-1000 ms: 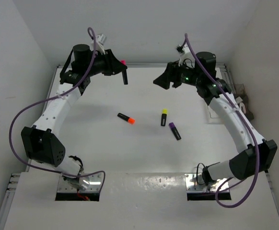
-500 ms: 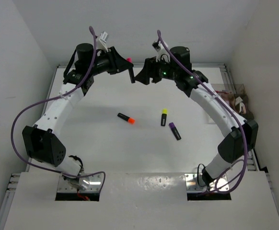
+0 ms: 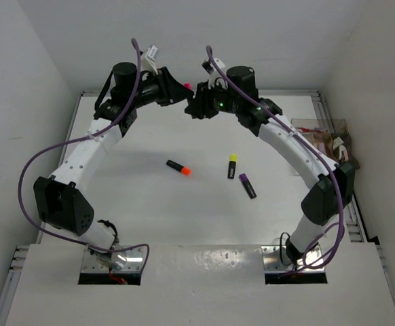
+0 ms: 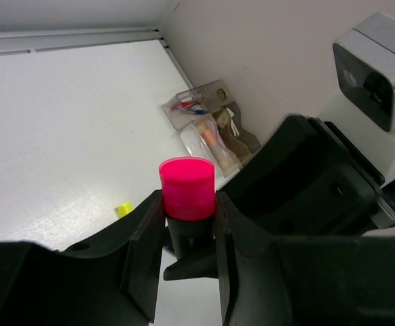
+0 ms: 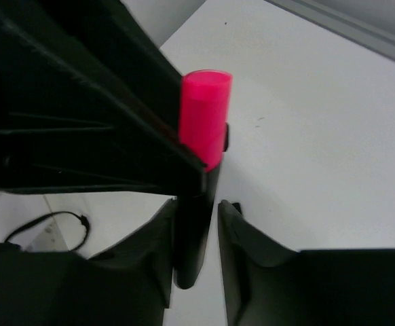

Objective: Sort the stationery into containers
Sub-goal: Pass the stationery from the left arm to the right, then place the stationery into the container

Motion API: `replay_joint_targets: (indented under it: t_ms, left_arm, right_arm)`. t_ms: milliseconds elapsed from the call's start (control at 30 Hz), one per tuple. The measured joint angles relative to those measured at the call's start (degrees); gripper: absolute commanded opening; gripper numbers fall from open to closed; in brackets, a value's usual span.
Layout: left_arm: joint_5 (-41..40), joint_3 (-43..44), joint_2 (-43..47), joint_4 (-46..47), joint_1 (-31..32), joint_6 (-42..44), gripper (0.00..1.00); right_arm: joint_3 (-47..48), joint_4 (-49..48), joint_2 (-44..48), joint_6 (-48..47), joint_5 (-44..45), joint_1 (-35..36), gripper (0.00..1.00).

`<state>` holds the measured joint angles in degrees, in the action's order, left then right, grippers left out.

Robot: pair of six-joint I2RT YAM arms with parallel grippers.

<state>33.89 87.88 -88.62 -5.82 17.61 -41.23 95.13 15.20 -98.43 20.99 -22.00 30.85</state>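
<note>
From above, the left jaws and right jaws meet nose to nose high over the far edge of the counter (image 3: 150, 204), with the pink-capped highlighter (image 3: 186, 86) between them. An orange-capped highlighter (image 3: 179, 167), a yellow-capped one (image 3: 232, 166) and a purple-capped one (image 3: 247, 185) lie well apart from both on the open surface. In the left wrist view the left jaws are clamped on the black barrel just under the pink cap, which stands up out of them. The clear tray (image 4: 219, 90) lies beyond at the counter's right edge, on the right arm's side. In the right wrist view the barrel's lower end hangs between the right jaws, its long axis crossing their closing line. They flank it, parted, with a sliver of counter showing on one side. A handover looks set: the right jaws need only close.
</note>
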Motion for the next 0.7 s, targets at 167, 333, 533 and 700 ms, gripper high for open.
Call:
replay_joint_targets:
  t_ms: [167,333,533,700]
  left_arm:
    - [-0.3,-0.1,-0.5,0.2,0.1,0.3,1.00]
    - [-1.3,0.8,-0.7,-2.8,-1.2,2.3,1.00]
    - [-3.4,4.7,-2.3,-8.0,-5.7,9.6,1.00]
    - [-6.6,4.5,-3.9,-12.7,-4.1,17.9,1.00]
  right_arm:
    - [0.1,0.6,0.0,-1.4,2.2,0.1,0.00]
    - [-3.2,2.0,2.9,-3.6,2.5,-4.1,0.00]
    - [-7.5,11.9,10.7,-11.4,0.9,-23.5,0.00]
    - [-8.1,22.7,12.0,-24.2,0.9,-42.9,0.00]
